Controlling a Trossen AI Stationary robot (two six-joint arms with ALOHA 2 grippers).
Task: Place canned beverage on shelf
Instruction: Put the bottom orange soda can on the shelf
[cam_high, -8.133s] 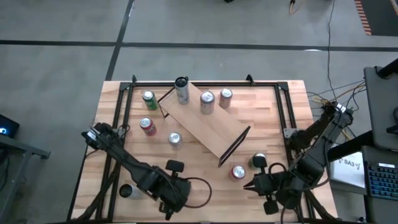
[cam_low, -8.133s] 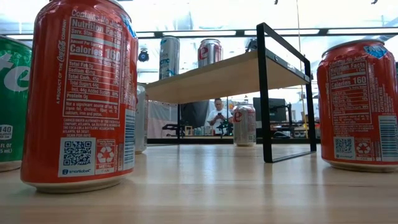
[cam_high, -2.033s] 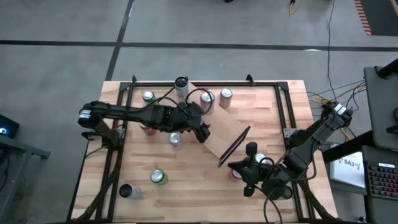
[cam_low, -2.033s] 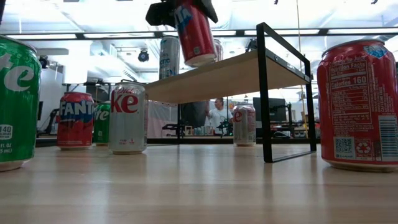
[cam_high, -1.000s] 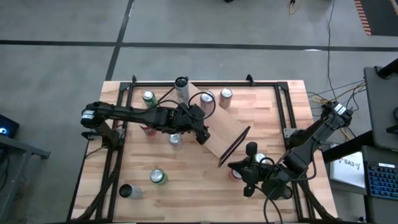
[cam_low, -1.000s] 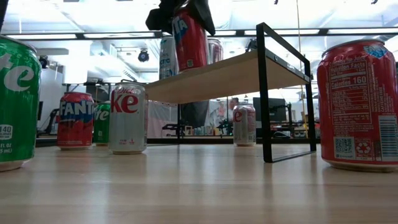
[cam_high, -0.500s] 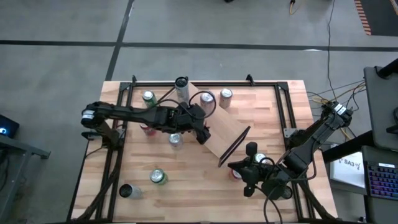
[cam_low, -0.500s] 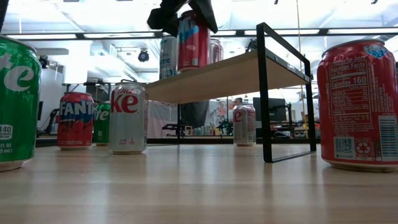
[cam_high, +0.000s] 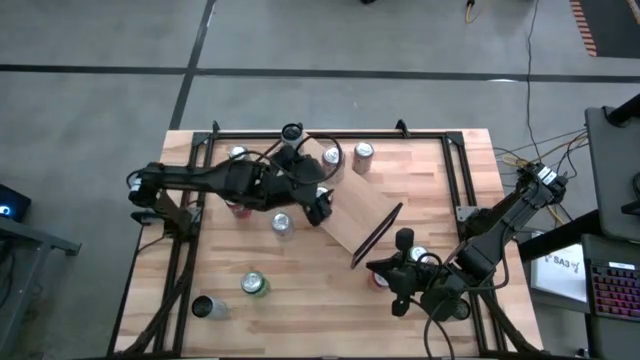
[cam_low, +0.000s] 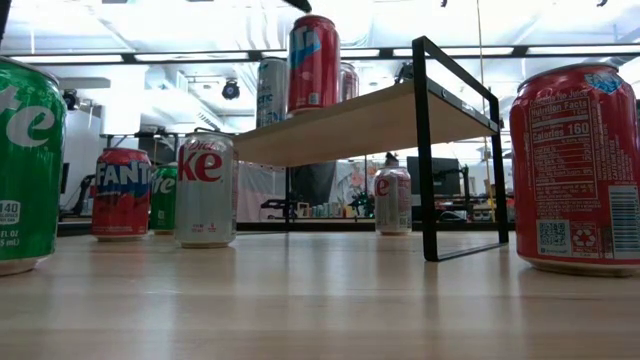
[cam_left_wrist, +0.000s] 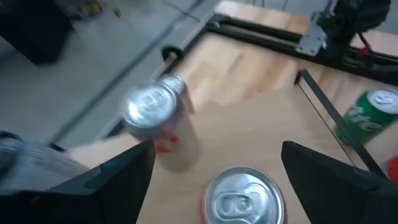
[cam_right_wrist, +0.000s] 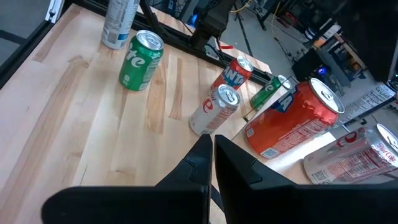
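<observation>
Red can (cam_low: 313, 62) upright on the shelf (cam_low: 370, 120), near the board's edge, nothing touching it in the low view. Probably rigid yet thin-walled: easy to dent, smooth and slippery, tippy on a narrow base; full or empty, cannot tell. Best taken across the mid-body, 2 pads on opposite sides, with modest squeeze. Just above it, left gripper (cam_high: 312, 200) spread wide, fingers (cam_left_wrist: 118, 177) well apart either side of the lid. Right gripper (cam_right_wrist: 210, 163) closed on nothing, waiting over the table's middle.
</observation>
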